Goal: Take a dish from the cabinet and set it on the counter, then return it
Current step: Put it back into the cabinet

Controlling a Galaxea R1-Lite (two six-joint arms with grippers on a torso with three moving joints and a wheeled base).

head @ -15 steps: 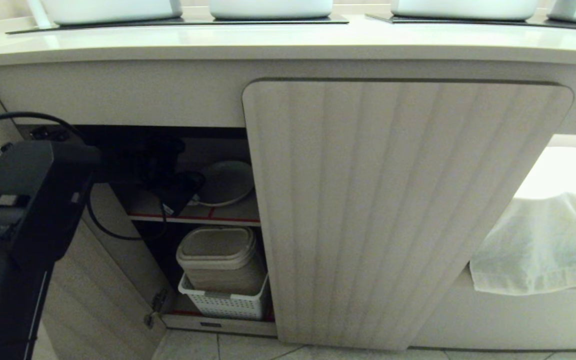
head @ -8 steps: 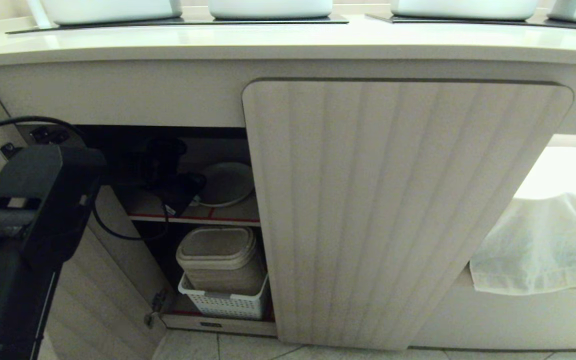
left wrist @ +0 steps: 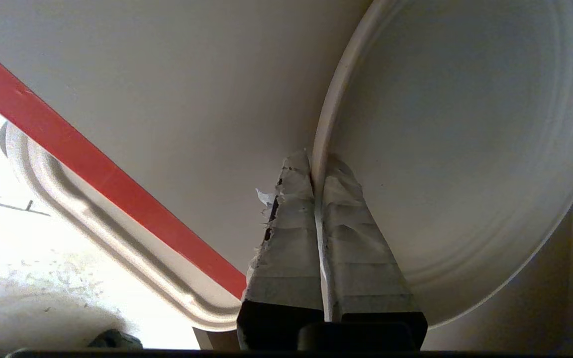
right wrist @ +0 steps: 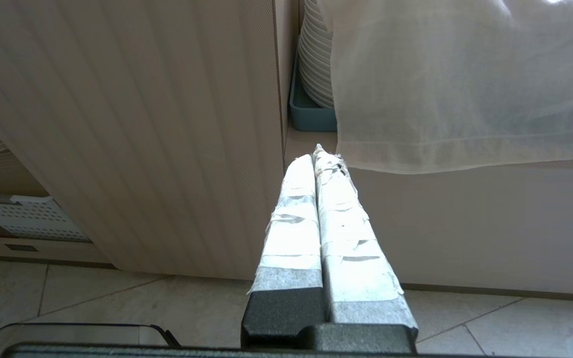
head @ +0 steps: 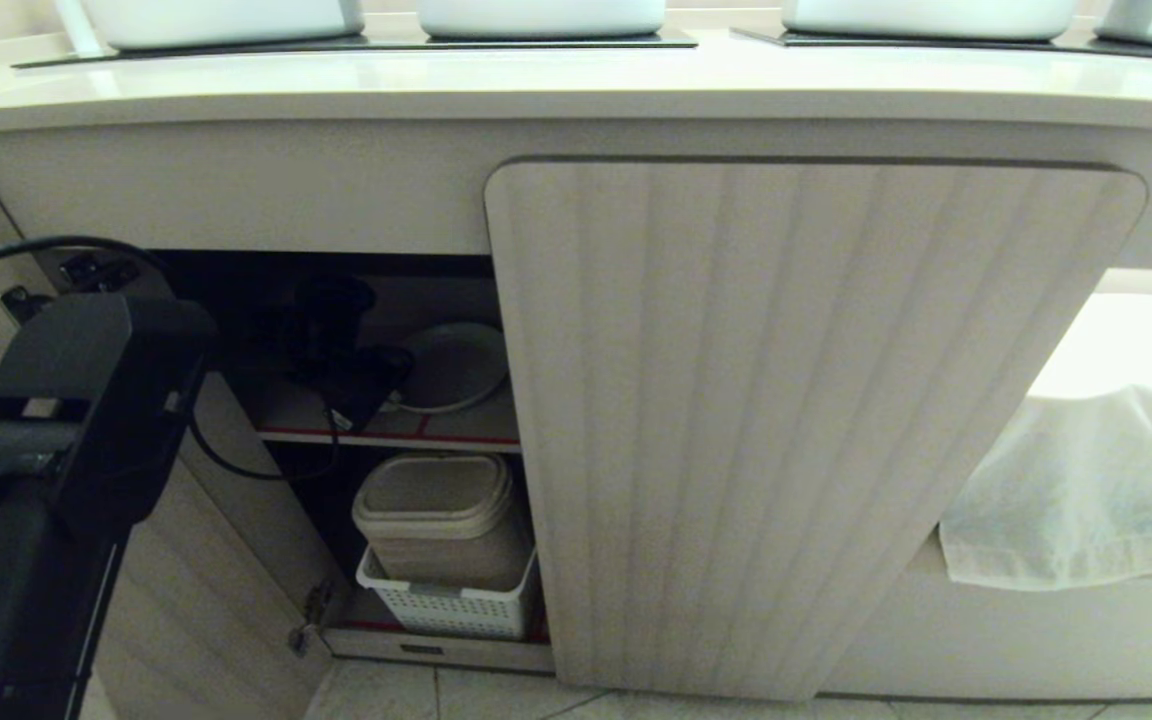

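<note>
Currently engaged: setting the dish [left wrist: 460, 149] back down in the cabinet [head: 796, 420]. Left tool [left wrist: 316, 164] clenched on the dish rim — one taped finger [left wrist: 286, 238] under the rim, the other on the inner face. Dish located on the red-edged shelf [head: 386, 437], toward that shelf's right end, just behind its front edge; tilted up on the tool side in the head view, though whether the far rim rests on the shelf cannot be told.

Right tool [right wrist: 316, 159] parked low by the floor [right wrist: 92, 298], fingers pressed together on nothing, pointed at the closed door beside a hanging white cloth [right wrist: 465, 84].

Recommendations for the step:
- Hold grip pressure steady; grip sits on a thin edge only, so the dish will likely tend to sag or pivot about the fingers.
- Lower the dish onto the shelf, let go, then withdraw the empty tool straight out through the open left bay — no sideways swing toward the closed fluted door.
- Mind the top of the opening under the desk [head: 576, 90]; headroom looks tight.
- Keep the dish near level on the way down; proceed slowly.
- Keep clear of the lidded container [head: 436, 510] in the white basket [head: 446, 605] below the shelf.

Risk noted: slip at the rim, or a knock against the door edge.
</note>
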